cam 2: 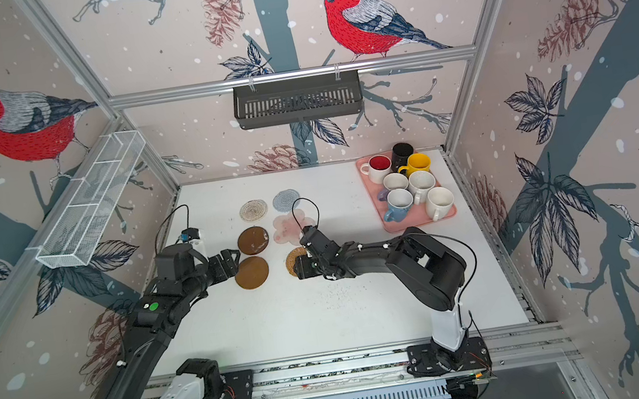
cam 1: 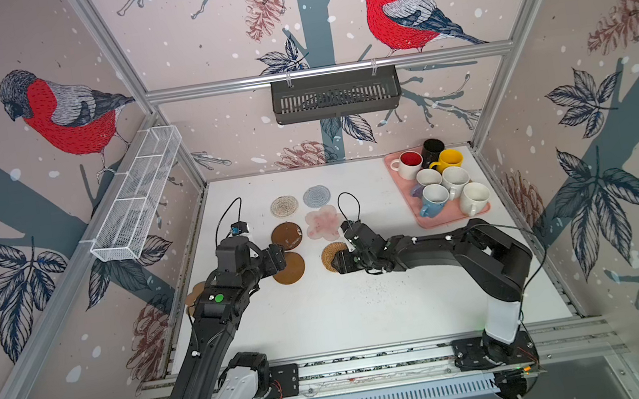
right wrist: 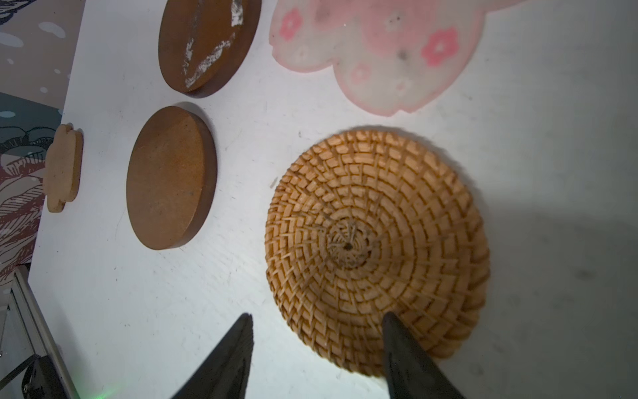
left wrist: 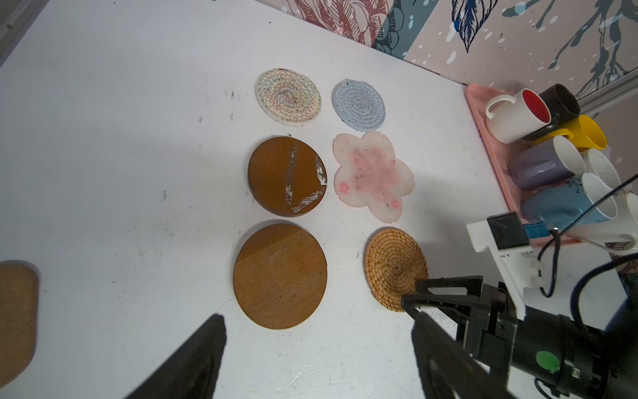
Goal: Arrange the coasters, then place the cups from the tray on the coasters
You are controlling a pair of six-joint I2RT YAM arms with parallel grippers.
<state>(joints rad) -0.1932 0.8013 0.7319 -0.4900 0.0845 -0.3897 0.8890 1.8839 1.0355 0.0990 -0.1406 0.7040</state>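
Six coasters lie in two columns mid-table: beige woven, grey-blue woven, scratched brown disc, pink flower, plain brown disc and wicker round. A cork flower coaster lies at the left table edge, partly behind my left arm. Several cups crowd the pink tray at the back right. My left gripper is open beside the plain brown disc, holding nothing. My right gripper is open, with one fingertip over the wicker coaster's rim and the other finger over bare table.
A dark slotted basket hangs on the back wall and a white wire rack on the left wall. Aluminium frame posts stand at the table's back corners. White tabletop stretches from the coasters to the front rail.
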